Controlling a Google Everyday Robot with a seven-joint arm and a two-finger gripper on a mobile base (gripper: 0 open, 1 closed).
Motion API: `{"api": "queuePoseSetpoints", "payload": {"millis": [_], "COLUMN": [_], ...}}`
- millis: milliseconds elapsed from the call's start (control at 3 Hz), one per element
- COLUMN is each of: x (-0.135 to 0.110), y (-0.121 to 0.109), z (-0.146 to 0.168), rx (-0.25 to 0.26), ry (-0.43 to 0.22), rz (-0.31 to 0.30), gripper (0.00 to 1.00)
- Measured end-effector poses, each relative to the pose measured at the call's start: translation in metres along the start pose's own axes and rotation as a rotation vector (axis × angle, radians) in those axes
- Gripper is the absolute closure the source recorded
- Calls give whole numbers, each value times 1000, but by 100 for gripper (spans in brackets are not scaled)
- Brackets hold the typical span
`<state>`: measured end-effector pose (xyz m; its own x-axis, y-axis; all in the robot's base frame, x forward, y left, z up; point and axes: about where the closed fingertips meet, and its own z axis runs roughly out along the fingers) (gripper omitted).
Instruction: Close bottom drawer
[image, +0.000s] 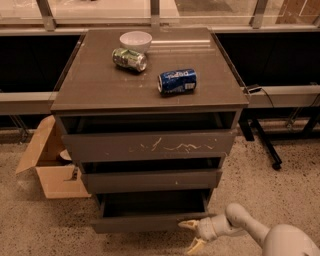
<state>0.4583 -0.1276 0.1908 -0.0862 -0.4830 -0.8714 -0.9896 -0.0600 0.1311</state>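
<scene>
The bottom drawer of the grey-brown cabinet stands partly pulled out, its plain front panel low in the camera view and a dark gap showing above it. My gripper is at the bottom right, its pale fingers spread and pressed against the right end of the drawer's front panel. It holds nothing. The white arm reaches in from the lower right corner.
Above are a middle drawer and a top drawer with white scratch marks. On the cabinet top lie a blue can, a green can and a white bowl. An open cardboard box stands on the floor at left.
</scene>
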Motion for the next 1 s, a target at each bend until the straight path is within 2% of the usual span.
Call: {"api": "queuePoseSetpoints", "payload": {"millis": [333, 667, 1000], "x": [-4, -4, 2], "y": [-13, -27, -40], "z": [-12, -23, -30], "rx": [12, 26, 43], "ry": [-27, -37, -33], "rz": [-22, -30, -25], "gripper": [50, 47, 23]}}
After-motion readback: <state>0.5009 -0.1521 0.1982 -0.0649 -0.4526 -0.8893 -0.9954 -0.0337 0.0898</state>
